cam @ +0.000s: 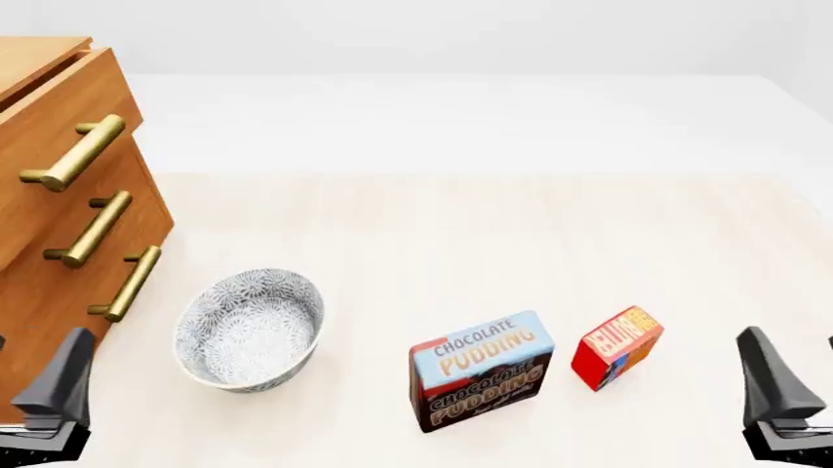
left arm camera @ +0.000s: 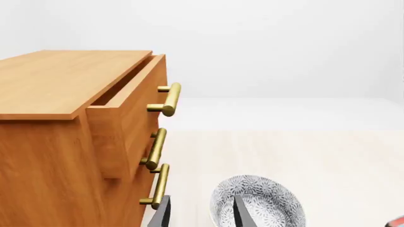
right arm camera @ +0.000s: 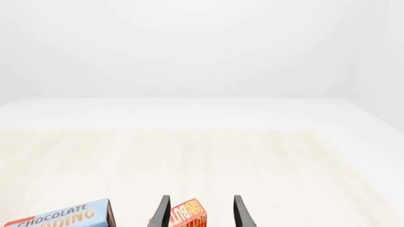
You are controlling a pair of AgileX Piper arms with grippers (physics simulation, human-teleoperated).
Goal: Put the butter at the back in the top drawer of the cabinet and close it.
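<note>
We see butter [cam: 617, 347] on bench [cam: 495, 224], right of pudding box [cam: 481, 370], well apart from cabinet [cam: 53, 214] at far left. Top drawer [left arm camera: 129, 106] stands partly pulled out. Bowl [cam: 249, 329] sits near cabinet. Our left claw [left arm camera: 200, 213] spread, empty. Our right claw [right arm camera: 200, 213] spread, empty, butter just ahead.

You are looking at a simulated test scene, not a real room: blank white walls, a pale wood worktop [cam: 521, 234], and flatly rendered props, namely a cabinet [cam: 53, 195], a patterned bowl [cam: 250, 330] and a pudding box [cam: 481, 370].
</note>
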